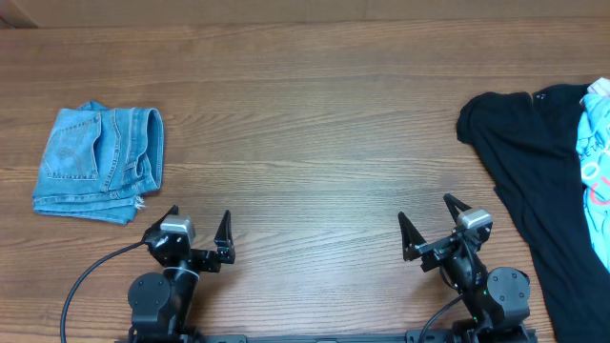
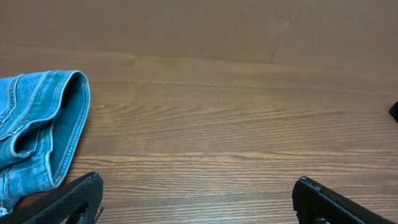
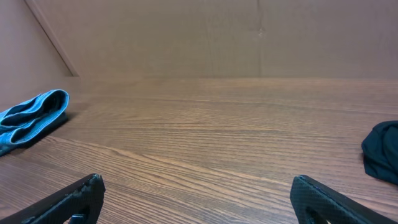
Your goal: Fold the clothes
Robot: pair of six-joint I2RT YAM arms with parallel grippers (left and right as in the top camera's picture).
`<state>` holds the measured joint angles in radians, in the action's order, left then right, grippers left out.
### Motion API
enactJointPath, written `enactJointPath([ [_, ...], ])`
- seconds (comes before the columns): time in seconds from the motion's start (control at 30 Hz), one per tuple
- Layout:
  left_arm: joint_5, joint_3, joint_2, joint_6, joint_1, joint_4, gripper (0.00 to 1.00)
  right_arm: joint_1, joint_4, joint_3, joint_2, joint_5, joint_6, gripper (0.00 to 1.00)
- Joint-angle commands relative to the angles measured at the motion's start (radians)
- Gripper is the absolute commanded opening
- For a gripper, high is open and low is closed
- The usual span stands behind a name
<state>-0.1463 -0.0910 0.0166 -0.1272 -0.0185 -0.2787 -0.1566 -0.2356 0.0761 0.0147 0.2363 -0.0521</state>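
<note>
A large black garment point(image 1: 534, 162) lies spread at the table's right edge, with a pale-blue printed piece point(image 1: 597, 152) on top of it; a bit of the black cloth shows in the right wrist view point(image 3: 382, 152). My left gripper point(image 1: 198, 229) is open and empty near the front edge; its fingers show in the left wrist view point(image 2: 196, 193). My right gripper point(image 1: 427, 217) is open and empty, just left of the black garment, and also shows in the right wrist view point(image 3: 196, 193).
Folded blue denim shorts point(image 1: 100, 162) lie at the left of the wooden table point(image 1: 305, 124), just beyond my left gripper; they also show in the left wrist view point(image 2: 37, 134) and the right wrist view point(image 3: 31, 118).
</note>
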Motion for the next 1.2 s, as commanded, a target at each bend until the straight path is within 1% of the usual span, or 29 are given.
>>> enactJointPath([
  [0.0,-0.008,0.006,-0.012,0.015,-0.004,0.006,1.00,0.005,0.006,-0.002,-0.012,0.004,-0.005,1.00],
  [0.9,-0.008,0.006,-0.012,0.015,-0.004,0.006,1.00,0.005,0.006,-0.002,-0.012,0.004,-0.005,1.00],
  [0.97,0.055,0.006,-0.012,0.042,-0.003,0.023,1.00,0.005,0.007,-0.002,-0.012,0.005,-0.005,1.00],
  [1.07,0.019,0.006,-0.012,0.041,-0.003,0.024,1.00,0.005,0.006,-0.002,-0.012,0.008,-0.005,1.00],
  [1.17,0.013,0.006,-0.012,0.030,-0.003,0.010,1.00,0.006,0.008,-0.002,-0.012,0.008,-0.005,1.00],
])
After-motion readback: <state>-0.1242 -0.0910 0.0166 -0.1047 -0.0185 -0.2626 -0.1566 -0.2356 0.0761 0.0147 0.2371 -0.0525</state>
